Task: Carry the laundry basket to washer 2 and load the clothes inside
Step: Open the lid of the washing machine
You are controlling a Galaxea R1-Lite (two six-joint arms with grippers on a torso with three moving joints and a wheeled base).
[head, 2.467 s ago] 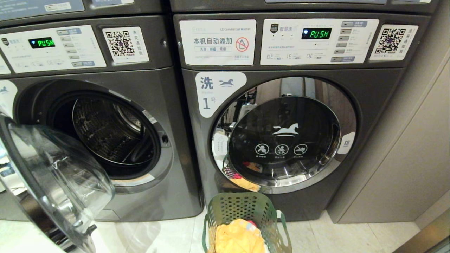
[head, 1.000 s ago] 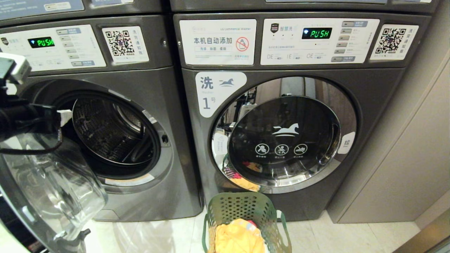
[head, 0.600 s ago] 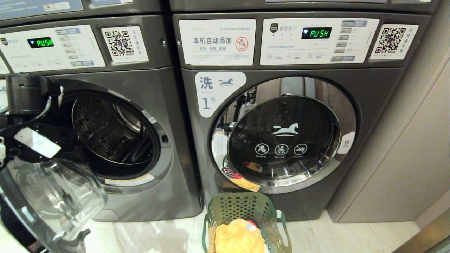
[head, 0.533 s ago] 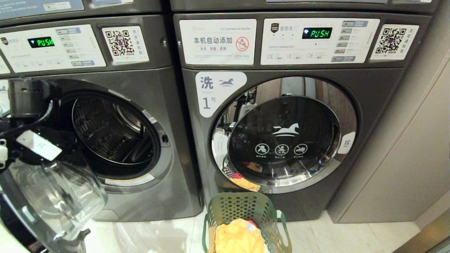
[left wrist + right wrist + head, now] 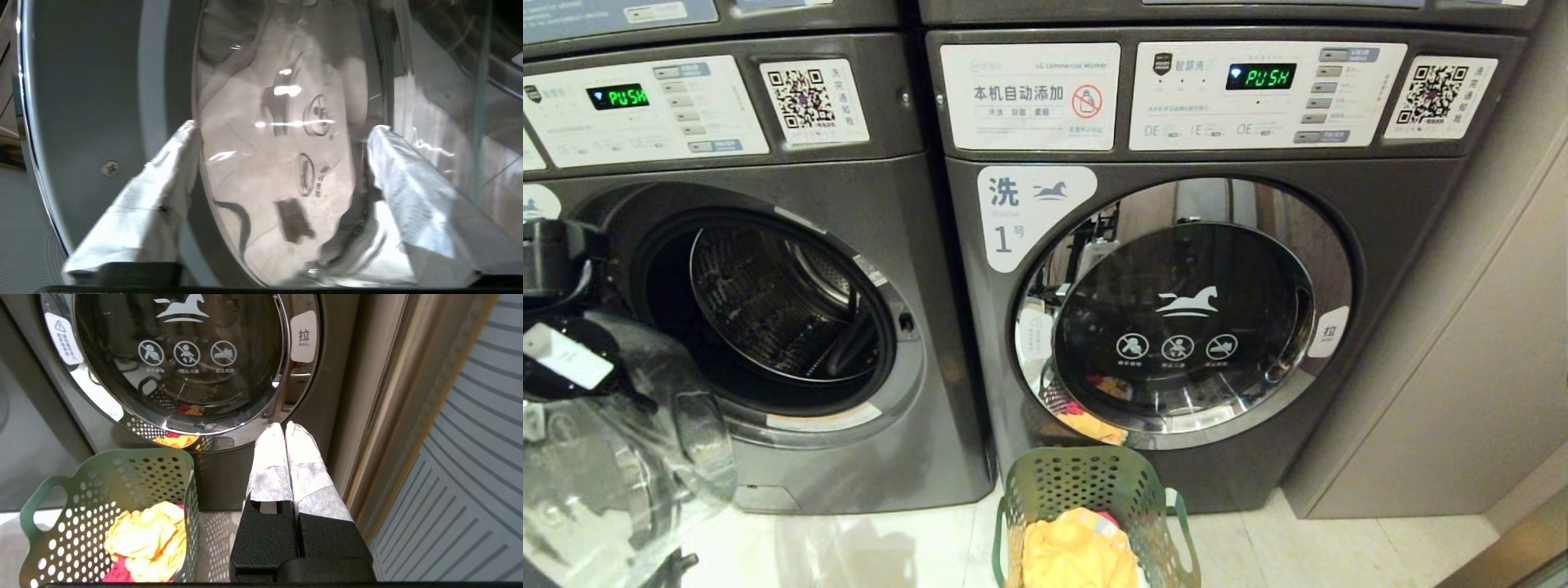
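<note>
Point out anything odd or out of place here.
Nothing spilled or damaged. The laundry basket, with the clothes inside, stands before the shut washer labelled 1, beside the open washer, whose drum is empty.

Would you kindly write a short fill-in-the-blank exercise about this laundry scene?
1. The laundry basket stands in front of the washer labelled ____.
2. The left washer's door is ____.
3. The biggest garment among the clothes is ____.
4. The right gripper has its jaws ____.

Missing words: 1; open; yellow; shut
</note>
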